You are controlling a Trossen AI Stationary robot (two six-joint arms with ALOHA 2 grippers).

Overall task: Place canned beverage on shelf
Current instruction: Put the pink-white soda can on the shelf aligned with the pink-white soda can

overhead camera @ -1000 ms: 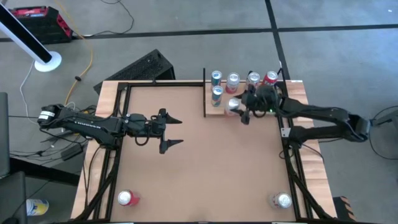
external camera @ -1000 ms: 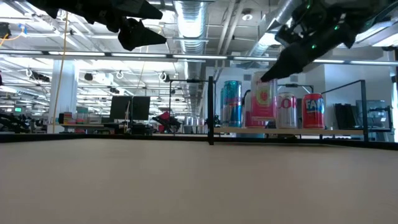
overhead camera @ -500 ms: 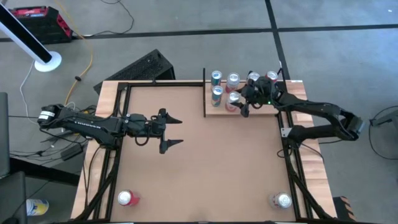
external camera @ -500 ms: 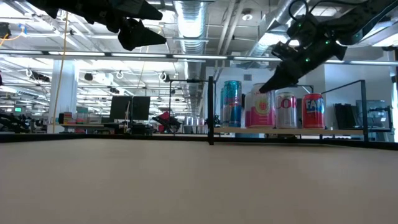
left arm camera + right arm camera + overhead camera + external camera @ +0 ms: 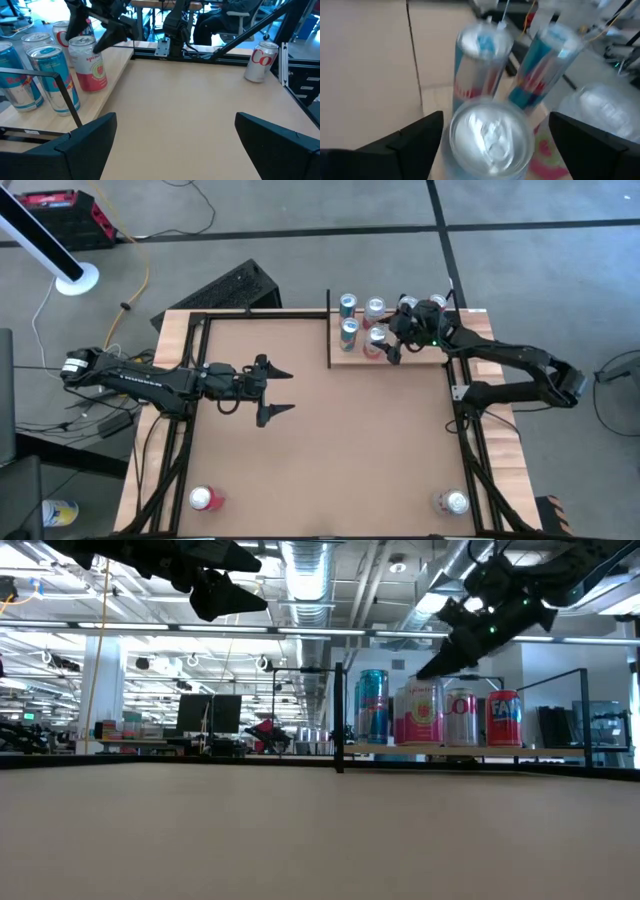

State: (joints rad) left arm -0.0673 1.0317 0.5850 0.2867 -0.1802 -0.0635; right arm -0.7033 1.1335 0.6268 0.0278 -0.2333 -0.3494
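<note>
A: On the shelf (image 5: 350, 358) at the far right of the table (image 5: 330, 450), the pink-and-white can (image 5: 418, 714) stands upright near the front edge, just beside two tall blue cans (image 5: 372, 705) on its left and a silver can and a red can (image 5: 503, 718) on its right.

B: And the right gripper (image 5: 393, 348) — is it clasping that can?

A: No. Its fingers (image 5: 415, 142) are spread wide, one on each side of the can's silver top, apart from it. From table height the gripper hangs just above the can, clear of it.

B: What about the other arm?

A: The left gripper (image 5: 279, 392) waits over the middle-left of the table, fingers parted, nothing between them — well apart from the shelf.

B: Anything else on the table?

A: A red can (image 5: 205, 498) stands at the near left corner and a silver can (image 5: 452, 502) at the near right corner, both upright.
</note>
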